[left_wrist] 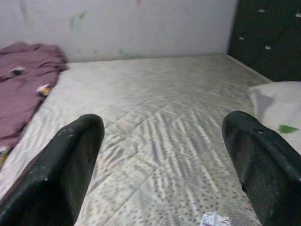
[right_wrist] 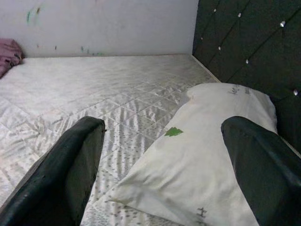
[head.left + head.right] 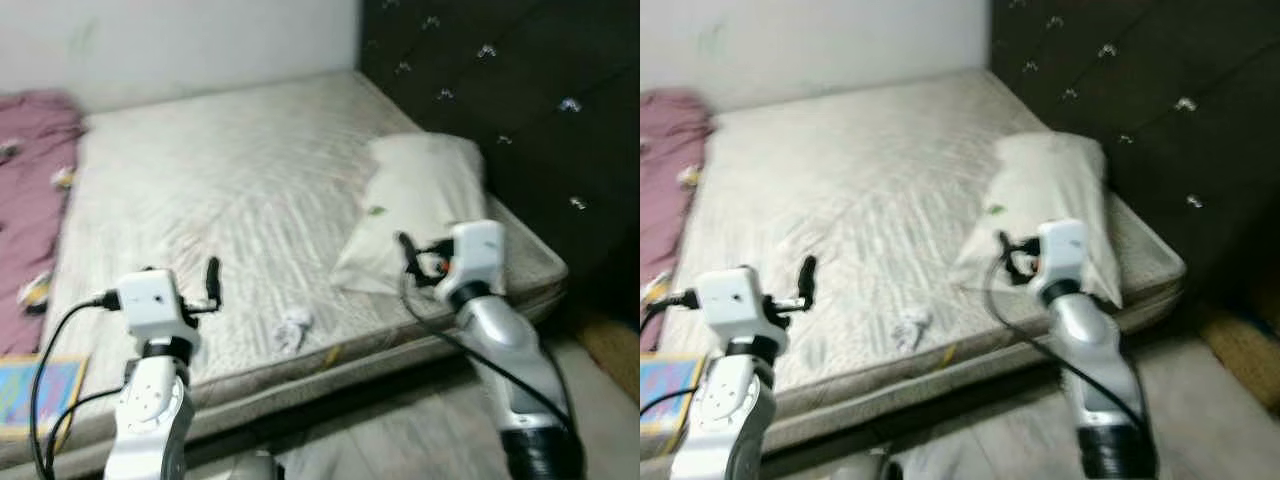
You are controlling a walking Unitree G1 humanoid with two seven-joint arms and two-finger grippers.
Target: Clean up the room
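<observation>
I'm looking down at a bare, quilted mattress (image 3: 230, 190) that runs back to a white wall (image 3: 180, 40), with a dark tufted headboard (image 3: 500, 90) along its right side. One white pillow (image 3: 425, 200) lies against that headboard, a small green mark on its cover. One crumpled scrap of white paper (image 3: 293, 330) sits near the mattress's front edge, between my two arms. A maroon blanket (image 3: 30, 190) is bunched at the left edge of the bed with a few small light bits on it that I can't make out. A blue, yellow-edged flat thing (image 3: 35, 390) is cut off at the lower left; I can't tell what it is.

My left gripper (image 1: 164, 160) hovers over the front part of the mattress, fingers spread wide and holding nothing; the paper scrap shows just ahead of it, low between the fingers. My right gripper (image 2: 162, 165) is also spread wide and empty, hanging right over the near end of the pillow, which lies between its fingers and the headboard.

Cables loop off both wrists. The head views are soft with blur, so fine detail on the floor in front of the bed is lost.
</observation>
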